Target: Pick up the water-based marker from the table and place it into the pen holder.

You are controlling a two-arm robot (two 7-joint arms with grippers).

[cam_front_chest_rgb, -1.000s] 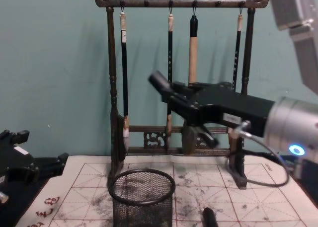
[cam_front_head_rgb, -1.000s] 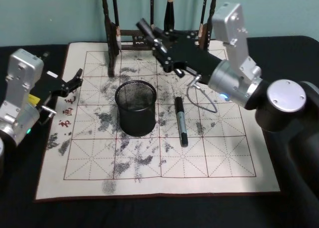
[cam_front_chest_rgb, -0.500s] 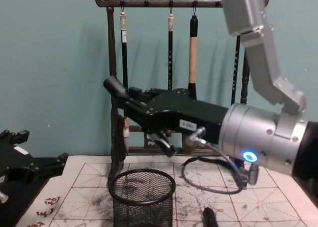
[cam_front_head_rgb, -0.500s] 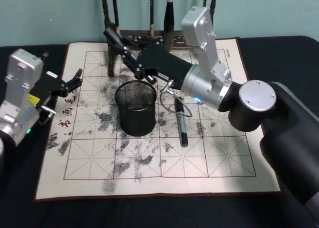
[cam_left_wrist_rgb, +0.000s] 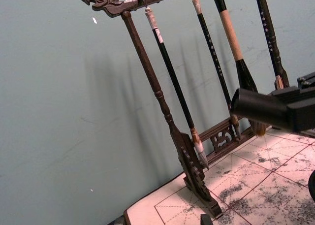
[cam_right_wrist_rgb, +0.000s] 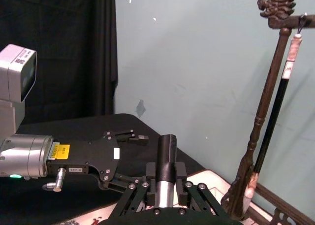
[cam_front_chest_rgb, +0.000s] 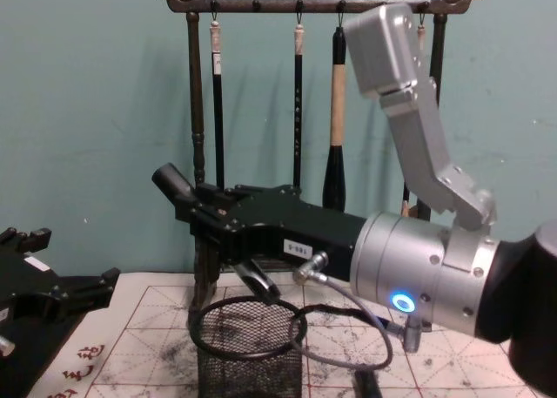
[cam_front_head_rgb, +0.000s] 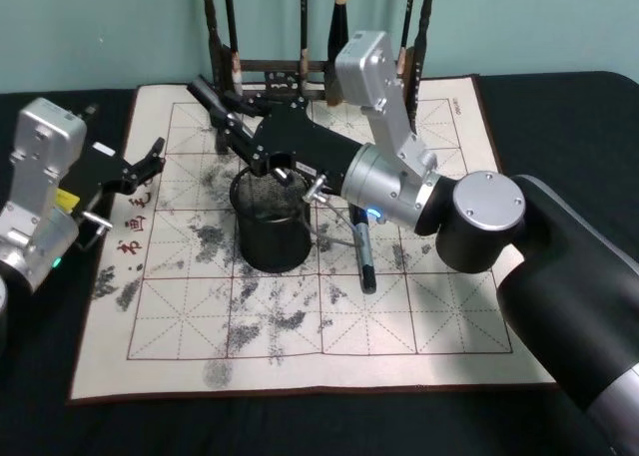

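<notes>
Transport step: marker [cam_right_wrist_rgb: 166, 158] in grasp above the pen holder [cam_front_head_rgb: 268, 244], not yet released.
Near: a second pen [cam_front_head_rgb: 365, 261] lies on the mat [cam_front_head_rgb: 419, 316] beside the holder. The right gripper [cam_right_wrist_rgb: 165, 185] is clamped on the marker, whose tip is angled slightly up. Next, likely: tip it down over the opening, then let go. The left gripper [cam_front_head_rgb: 150, 164] is parked at the mat's left edge, fingers apart.

place: staged calligraphy desk | indicated by: ink-stained grid mat [cam_front_head_rgb: 300, 316], hung-brush rack [cam_front_chest_rgb: 197, 111], black tablecloth [cam_front_head_rgb: 300, 426], plain teal backdrop [cam_front_chest_rgb: 87, 111]
</notes>
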